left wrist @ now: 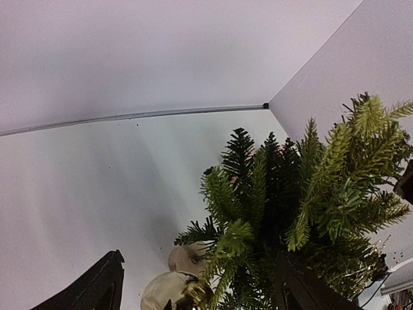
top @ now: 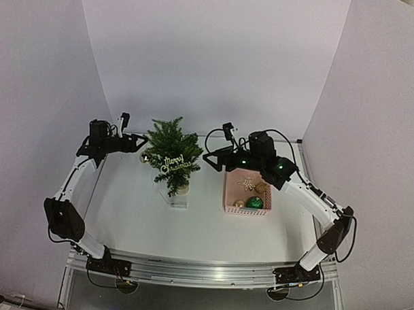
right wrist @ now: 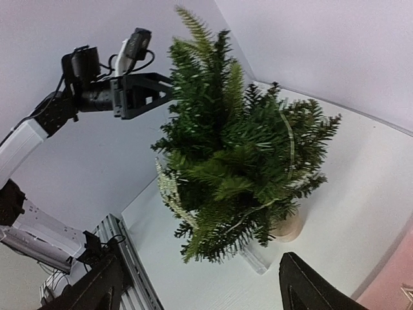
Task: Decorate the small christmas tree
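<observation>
The small christmas tree (top: 172, 152) stands mid-table on a pale wooden base (right wrist: 288, 226), with a white "Merry Christmas" sign (top: 174, 162) hung on its front. My left gripper (top: 142, 145) is at the tree's left side, open. In the left wrist view its dark fingers (left wrist: 104, 288) stand wide apart on either side of a pale ball ornament (left wrist: 164, 289) with a gold cap that hangs on a low branch, touching neither finger. The tree (left wrist: 303, 194) fills the right of that view. My right gripper (top: 209, 160) hovers just right of the tree (right wrist: 239, 148), open and empty.
A pink basket (top: 229, 194) sits right of the tree, under the right arm, holding a green ball (top: 254, 202), gold balls (top: 261, 187) and a star (top: 247, 182). A clear plate (right wrist: 258, 259) lies under the tree's base. White walls enclose the table on three sides.
</observation>
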Controlling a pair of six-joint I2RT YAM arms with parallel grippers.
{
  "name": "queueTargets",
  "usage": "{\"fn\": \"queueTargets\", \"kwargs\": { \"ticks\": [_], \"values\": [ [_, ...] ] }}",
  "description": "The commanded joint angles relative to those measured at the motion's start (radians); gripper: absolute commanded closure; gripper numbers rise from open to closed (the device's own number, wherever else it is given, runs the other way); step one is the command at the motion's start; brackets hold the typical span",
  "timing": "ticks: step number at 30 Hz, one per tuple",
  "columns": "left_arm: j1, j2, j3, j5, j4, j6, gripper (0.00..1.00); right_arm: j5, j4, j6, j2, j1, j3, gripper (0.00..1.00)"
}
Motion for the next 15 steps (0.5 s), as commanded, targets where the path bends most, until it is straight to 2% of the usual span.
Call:
{"fn": "queueTargets", "kwargs": {
  "ticks": [1, 4, 7, 11, 15],
  "values": [
    [0.007, -0.109, 0.039, 0.039, -0.005, 0.08, 0.16, 0.227, -0.1, 0.06, -0.078, -0.053, -0.026, 0.18],
    [0.006, -0.161, 0.005, 0.037, 0.027, 0.085, 0.12, 0.405, -0.241, 0.1, -0.092, -0.091, -0.033, 0.19],
    [0.006, -0.205, -0.026, 0.022, 0.055, 0.066, 0.1, 0.506, -0.371, 0.131, -0.084, -0.136, -0.041, 0.19],
    [0.007, -0.252, -0.068, 0.002, 0.071, 0.056, 0.09, 0.553, -0.504, 0.126, -0.022, -0.188, -0.038, 0.2],
    [0.007, -0.29, -0.11, -0.043, 0.085, 0.057, 0.09, 0.537, -0.56, 0.056, 0.077, -0.21, -0.007, 0.22]
  ]
}}
